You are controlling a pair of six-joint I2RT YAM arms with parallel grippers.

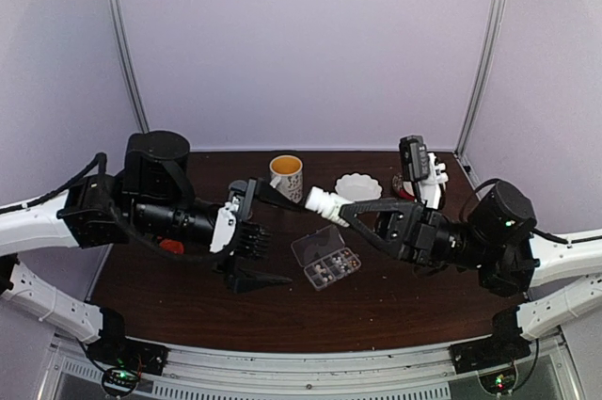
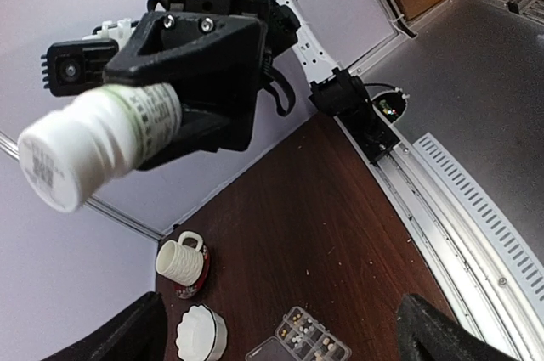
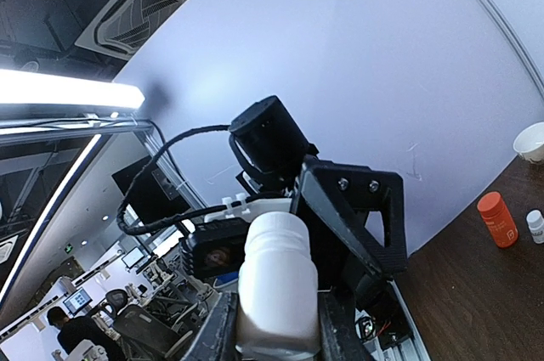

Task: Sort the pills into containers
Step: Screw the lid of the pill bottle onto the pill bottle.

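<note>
Pill box [image 1: 315, 248], long axis seemingly diagonal

A dark brown table [image 1: 188, 315] sits inside pale lilac walls [image 1: 301, 42], with slim metal posts [image 1: 127, 52] rising at 11 and 1 o'clock. A silver rail [image 1: 310, 367] runs along its 6 o'clock edge. In the right wrist view, a bright strip light [image 3: 59, 89] glows at 9 o'clock, above a dim office [image 3: 85, 293] at 8 o'clock.

The top view looks down from the near edge over the whole tabletop [image 1: 188, 315] and pill box [image 1: 324, 261], which the left wrist view shares. Wrist views face each other, sharing the white bottle [image 2: 93, 144].
</note>
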